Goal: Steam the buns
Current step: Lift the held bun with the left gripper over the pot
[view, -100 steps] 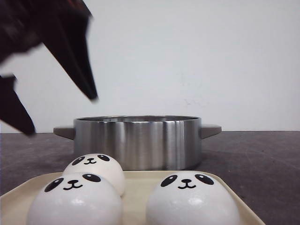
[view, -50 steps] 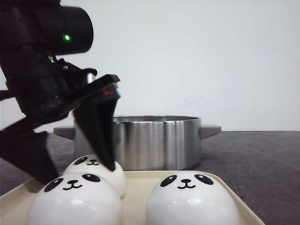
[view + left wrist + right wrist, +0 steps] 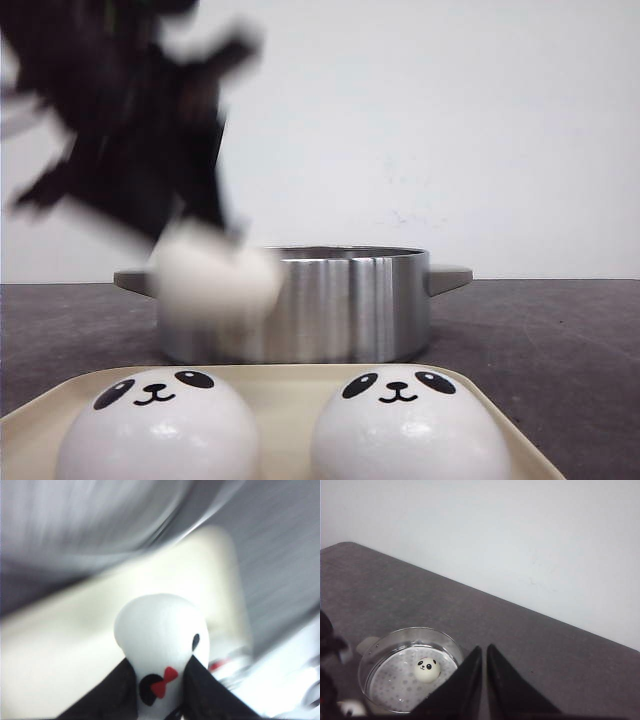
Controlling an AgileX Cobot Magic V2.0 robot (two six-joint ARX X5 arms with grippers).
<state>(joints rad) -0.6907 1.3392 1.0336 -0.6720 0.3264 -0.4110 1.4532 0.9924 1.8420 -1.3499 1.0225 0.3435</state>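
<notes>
Gripping a bun (image 3: 162, 640), the left gripper (image 3: 160, 687) has its black jaws clamped on either side of it; left wrist view shows a black patch and a small red bow on the white surface between the jaws. Front view is motion-blurred: held bun (image 3: 215, 280) hangs in the air in front of the steel pot's (image 3: 340, 300) left side, above the cream tray (image 3: 290, 395). Two more buns sit on the tray, faces toward the camera: one left (image 3: 160, 425), one right (image 3: 410, 425), apart from each other. Right gripper (image 3: 484, 680) has its jaws together, nothing between them, high above the dark counter (image 3: 545, 650). Right wrist view looks down into the pot (image 3: 410, 667): one bun (image 3: 427, 669) rests on the perforated steamer plate inside.
</notes>
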